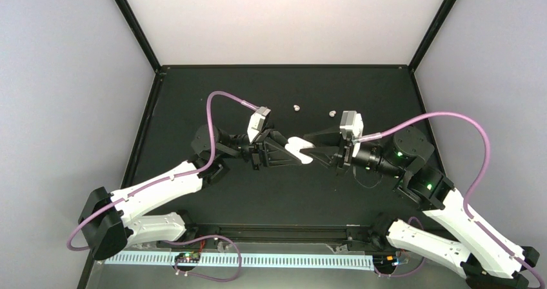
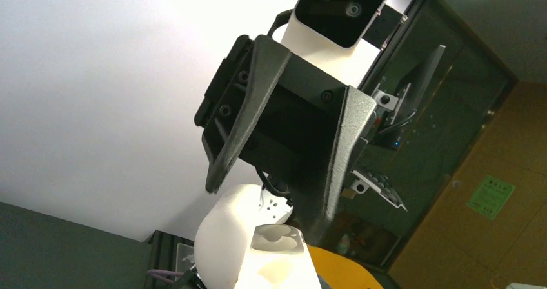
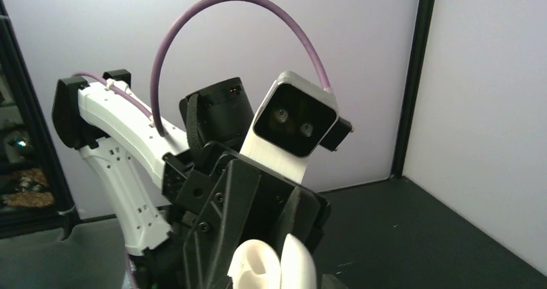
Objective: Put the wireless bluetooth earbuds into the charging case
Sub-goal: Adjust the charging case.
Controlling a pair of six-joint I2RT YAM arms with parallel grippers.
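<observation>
The white charging case (image 1: 300, 150) hangs above the middle of the table with its lid swung open, between the two grippers that meet tip to tip. My left gripper (image 1: 288, 149) is shut on the case body (image 2: 271, 263). My right gripper (image 1: 317, 153) comes from the other side. In the left wrist view its dark fingers (image 2: 226, 153) stand apart on either side of the lid (image 2: 222, 237), with a wide gap showing. The right wrist view shows the case (image 3: 271, 266) at the bottom edge. Two small pale earbuds (image 1: 296, 108) (image 1: 332, 113) lie on the mat behind the grippers.
The black mat (image 1: 193, 102) is ringed by a black frame and pale walls. Purple cables (image 1: 222, 97) arc over both arms. A white perforated strip (image 1: 258, 260) runs along the near edge between the arm bases.
</observation>
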